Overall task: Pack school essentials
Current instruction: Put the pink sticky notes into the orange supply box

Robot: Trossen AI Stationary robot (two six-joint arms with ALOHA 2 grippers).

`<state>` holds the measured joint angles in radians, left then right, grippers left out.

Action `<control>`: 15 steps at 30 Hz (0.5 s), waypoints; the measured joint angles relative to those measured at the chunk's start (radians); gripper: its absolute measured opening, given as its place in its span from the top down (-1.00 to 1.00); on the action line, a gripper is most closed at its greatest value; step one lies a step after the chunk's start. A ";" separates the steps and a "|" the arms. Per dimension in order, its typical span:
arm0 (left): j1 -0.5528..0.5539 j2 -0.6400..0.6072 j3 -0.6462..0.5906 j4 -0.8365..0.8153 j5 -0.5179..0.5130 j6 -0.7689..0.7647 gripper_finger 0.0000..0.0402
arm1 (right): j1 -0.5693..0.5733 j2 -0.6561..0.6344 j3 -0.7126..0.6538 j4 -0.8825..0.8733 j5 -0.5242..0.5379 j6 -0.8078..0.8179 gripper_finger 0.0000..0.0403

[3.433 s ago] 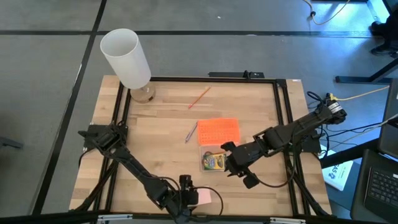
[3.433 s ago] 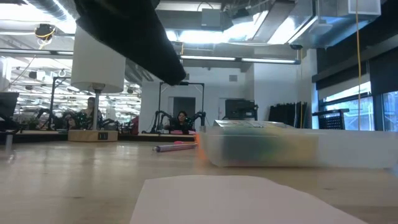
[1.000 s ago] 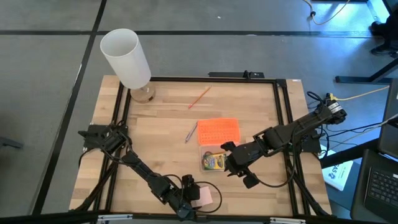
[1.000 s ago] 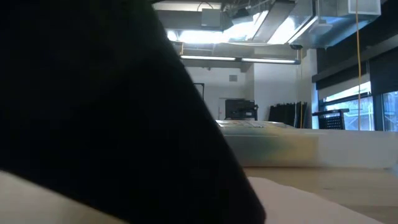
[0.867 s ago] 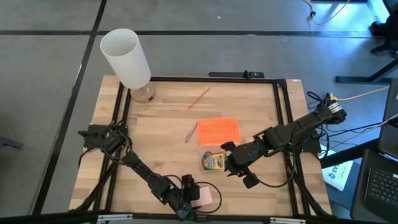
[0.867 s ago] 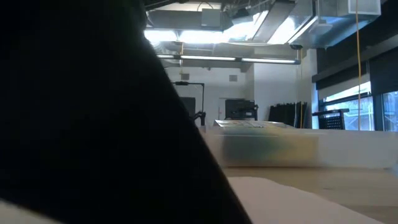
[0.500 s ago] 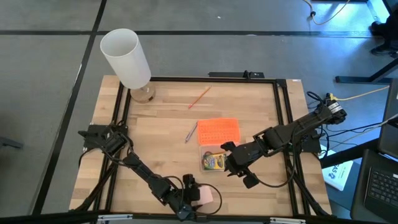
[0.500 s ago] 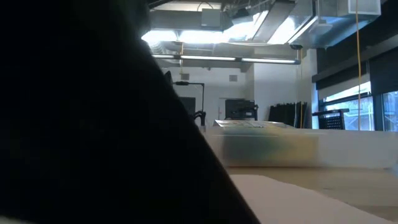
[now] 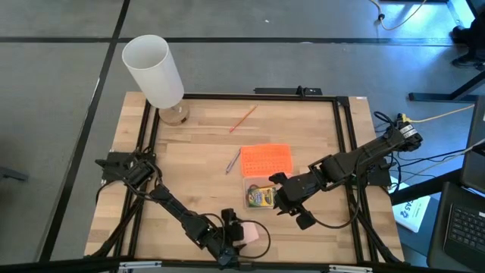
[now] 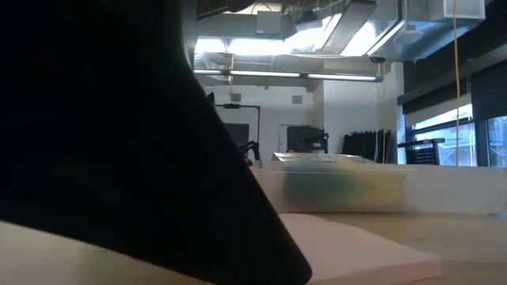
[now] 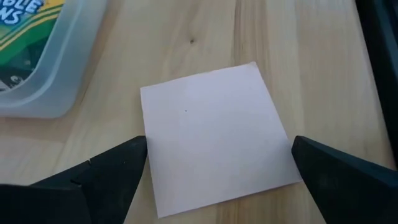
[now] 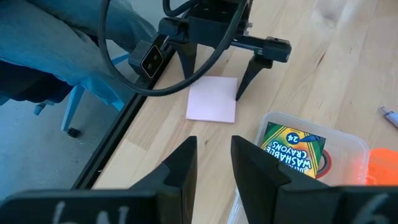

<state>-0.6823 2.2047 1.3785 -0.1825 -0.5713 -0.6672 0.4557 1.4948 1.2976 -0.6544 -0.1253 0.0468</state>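
I've got the crayon box (image 9: 261, 196) packed in the plastic box (image 9: 256, 184). My left gripper (image 11: 214, 171) straddles the sticky pad (image 11: 214, 146), fingers spread, ungrasped; pen (image 9: 233, 161) and pencil (image 9: 243, 119) wait beyond. My right gripper (image 12: 212, 163) hangs half-parted, empty.

A pale pink square sticky-note pad (image 11: 216, 137) lies flat on the wooden table near its front edge. Behind it, a green-and-yellow crayon box (image 9: 261, 197) lies flat inside a clear container. A blue-grey pen (image 9: 233, 161) and a thin red pencil (image 9: 243, 119) lie farther back on the bare wood, well apart.
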 joint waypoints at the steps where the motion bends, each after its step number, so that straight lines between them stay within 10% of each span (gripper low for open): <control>1: 0.000 0.000 0.000 -0.003 0.000 -0.009 -0.97 | 0.000 0.000 0.000 0.000 0.000 -0.001 0.50; 15: 0.010 -0.001 -0.001 -0.018 0.015 -0.053 -0.83 | 0.000 0.000 0.000 0.000 0.000 -0.001 0.50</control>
<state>-0.6724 2.2040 1.3773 -0.2005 -0.5562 -0.7200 0.4557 1.4948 1.2976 -0.6544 -0.1253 0.0462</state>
